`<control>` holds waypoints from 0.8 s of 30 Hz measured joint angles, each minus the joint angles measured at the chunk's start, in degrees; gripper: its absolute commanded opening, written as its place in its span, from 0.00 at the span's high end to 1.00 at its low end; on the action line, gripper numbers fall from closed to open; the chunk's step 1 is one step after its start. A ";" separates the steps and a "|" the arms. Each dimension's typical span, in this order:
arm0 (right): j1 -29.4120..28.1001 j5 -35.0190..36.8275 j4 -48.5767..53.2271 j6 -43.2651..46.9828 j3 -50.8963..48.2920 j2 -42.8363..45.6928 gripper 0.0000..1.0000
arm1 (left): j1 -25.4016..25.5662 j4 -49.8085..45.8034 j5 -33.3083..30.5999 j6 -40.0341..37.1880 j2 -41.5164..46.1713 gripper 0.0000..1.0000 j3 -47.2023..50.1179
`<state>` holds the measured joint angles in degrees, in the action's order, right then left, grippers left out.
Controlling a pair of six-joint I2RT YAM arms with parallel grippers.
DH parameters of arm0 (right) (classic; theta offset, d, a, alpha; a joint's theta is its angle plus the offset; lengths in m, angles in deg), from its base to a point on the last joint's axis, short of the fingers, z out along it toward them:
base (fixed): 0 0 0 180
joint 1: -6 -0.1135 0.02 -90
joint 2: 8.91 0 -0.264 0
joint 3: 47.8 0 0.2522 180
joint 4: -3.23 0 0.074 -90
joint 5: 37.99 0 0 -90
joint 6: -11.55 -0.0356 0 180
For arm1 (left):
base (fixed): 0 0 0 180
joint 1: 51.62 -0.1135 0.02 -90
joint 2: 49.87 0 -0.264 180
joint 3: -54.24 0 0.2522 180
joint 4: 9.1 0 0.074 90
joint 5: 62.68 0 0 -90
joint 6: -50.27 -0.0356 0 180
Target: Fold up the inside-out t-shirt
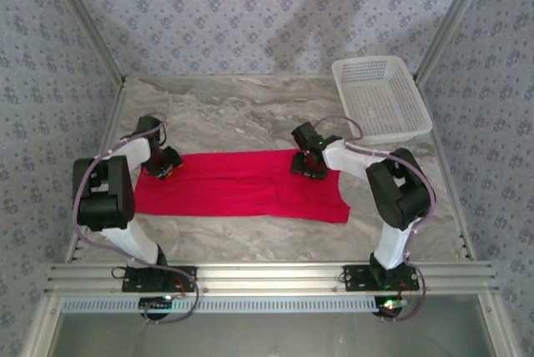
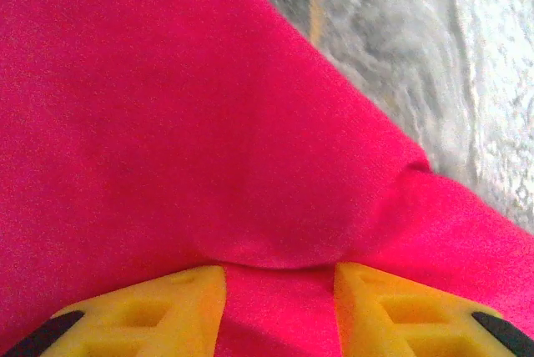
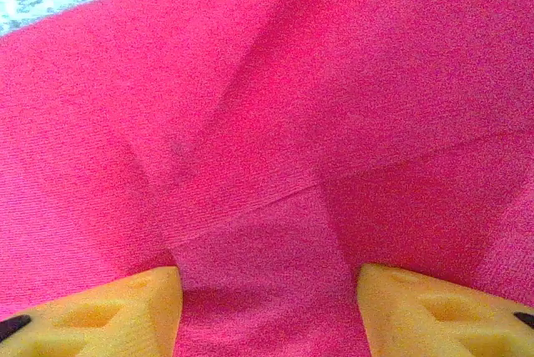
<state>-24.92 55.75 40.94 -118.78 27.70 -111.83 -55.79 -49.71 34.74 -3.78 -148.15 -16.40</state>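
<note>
The right gripper (image 3: 269, 315), jaws standing apart, is poising at the far edge of the shirt (image 1: 242, 186), which is lying as a flat band on the table (image 1: 250, 107), while the left gripper (image 2: 279, 307) is straddling a raised ridge of cloth, likely to fold it over, though whether it is pinching I cannot tell.

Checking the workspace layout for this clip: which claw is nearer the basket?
Right. The right claw is on the shirt's right part, just short of the basket in the far right corner. The left claw is at the shirt's left end, much farther away.
</note>
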 measured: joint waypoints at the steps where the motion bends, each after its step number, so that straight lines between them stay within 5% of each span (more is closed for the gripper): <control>1: 0.48 -0.48 -0.04 0.61 -0.13 0.20 0.40 | -0.81 0.04 0.66 -0.15 -0.09 0.59 -0.35; 8: 0.33 0.63 7.54 4.63 -2.08 9.31 0.17 | -1.42 -1.79 2.47 -1.25 2.43 0.57 -1.60; 13: 3.04 1.70 12.85 5.97 -4.15 15.34 0.17 | -0.81 -3.17 2.47 -1.64 11.28 0.56 -1.92; 21: 5.53 2.84 14.67 7.02 -5.77 8.02 0.18 | -1.53 -3.13 3.26 -1.36 15.58 0.57 -0.04; 24: 5.49 1.86 13.81 7.17 -5.38 5.60 0.25 | -2.86 -3.17 3.80 -1.33 15.96 0.57 1.92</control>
<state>-19.43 57.61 54.75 -111.61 22.32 -106.23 -58.65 -52.88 38.54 -5.11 -132.19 -14.48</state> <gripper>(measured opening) 0.789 0.434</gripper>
